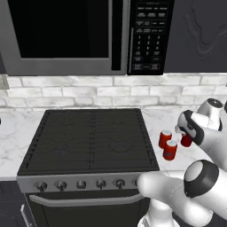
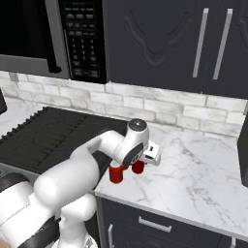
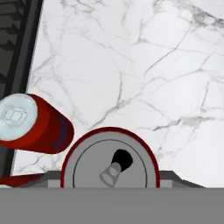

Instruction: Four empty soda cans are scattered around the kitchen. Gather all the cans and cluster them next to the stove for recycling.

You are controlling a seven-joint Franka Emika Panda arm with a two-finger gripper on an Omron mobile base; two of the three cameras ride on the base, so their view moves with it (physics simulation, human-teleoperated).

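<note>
Gripper (image 3: 109,177) is closed on a soda can (image 3: 109,168), held upright just above the marble worktop (image 1: 13,137). Two more cans (image 1: 165,138) stand together on the worktop just right of the stove (image 1: 88,137), beside the held can.

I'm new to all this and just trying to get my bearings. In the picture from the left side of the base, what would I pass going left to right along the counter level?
Marble counter → stove → two upright soda cans → the gripper, holding a third can.
</note>
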